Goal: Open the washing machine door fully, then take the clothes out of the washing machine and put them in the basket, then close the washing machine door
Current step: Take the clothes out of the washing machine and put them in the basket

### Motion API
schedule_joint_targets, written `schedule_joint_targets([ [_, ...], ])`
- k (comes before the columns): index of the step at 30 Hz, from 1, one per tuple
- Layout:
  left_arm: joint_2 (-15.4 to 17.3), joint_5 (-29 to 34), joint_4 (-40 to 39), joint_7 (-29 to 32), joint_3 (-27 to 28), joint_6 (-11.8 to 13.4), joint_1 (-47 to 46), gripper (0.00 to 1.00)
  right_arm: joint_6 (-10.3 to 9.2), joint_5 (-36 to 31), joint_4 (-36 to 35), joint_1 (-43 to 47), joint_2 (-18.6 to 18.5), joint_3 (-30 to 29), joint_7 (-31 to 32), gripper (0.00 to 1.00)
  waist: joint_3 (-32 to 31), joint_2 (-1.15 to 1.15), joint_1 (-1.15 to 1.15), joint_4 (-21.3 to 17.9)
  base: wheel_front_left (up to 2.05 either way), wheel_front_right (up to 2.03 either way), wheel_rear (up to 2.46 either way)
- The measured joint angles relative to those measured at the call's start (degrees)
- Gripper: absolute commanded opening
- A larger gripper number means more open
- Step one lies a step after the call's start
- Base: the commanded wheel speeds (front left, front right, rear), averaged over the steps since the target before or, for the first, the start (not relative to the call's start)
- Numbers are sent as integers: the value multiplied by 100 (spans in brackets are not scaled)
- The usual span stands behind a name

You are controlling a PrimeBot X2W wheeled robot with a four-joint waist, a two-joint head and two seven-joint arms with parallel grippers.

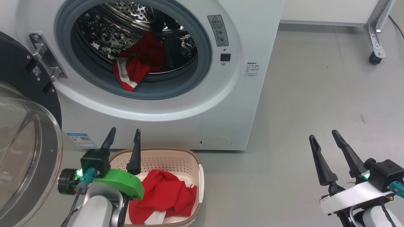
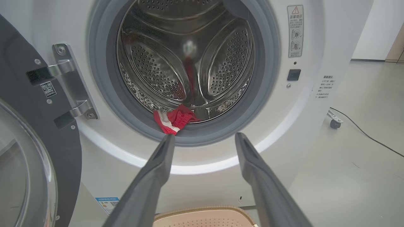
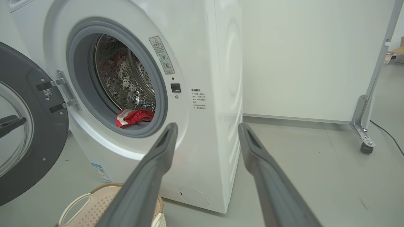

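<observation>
1. Door (image 1: 28, 142): swung wide to my left, clear of the opening. Step 1 looks done.
2. Load: one red garment (image 1: 139, 63) lies at the front of the drum (image 1: 104, 34), its white-trimmed edge draped onto the grey gasket (image 1: 204, 63). A red piece (image 1: 167, 195) sits in the basket (image 1: 164, 150), which stands just in front of the washing machine (image 1: 240, 104).
3. L gripper (image 1: 125, 130): fingers spread wide, holding nothing, above the basket's rear edge, pointing at the opening.
4. R gripper (image 1: 323, 134): also wide, empty, well off to the right over the floor (image 1: 315, 78).
5. Step in hand, my judgement: fetch the garment w/ the L arm. Recommend:
   - go in over the gasket lip w/o scraping it;
   - pinch the bunched middle, not the hanging edge, so it comes out in one piece;
   - lift before pulling back, to avoid snagging.
6. Risk: cloth trailing on the gasket or landing beside the basket. Door closes last.
</observation>
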Motion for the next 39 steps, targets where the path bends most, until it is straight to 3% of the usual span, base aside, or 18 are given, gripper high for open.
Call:
schedule_joint_targets([
  [12, 13, -36, -581, 0, 5, 225, 610, 100, 0, -47, 4, 120, 62, 34, 1, 100, -212, 0, 0, -56, 0, 0, 0],
  [39, 27, 27, -1131, 0, -154, 379, 988, 100, 0, -137, -49, 130, 100, -34, 1, 100, -161, 0, 0, -178, 0, 0, 0],
])
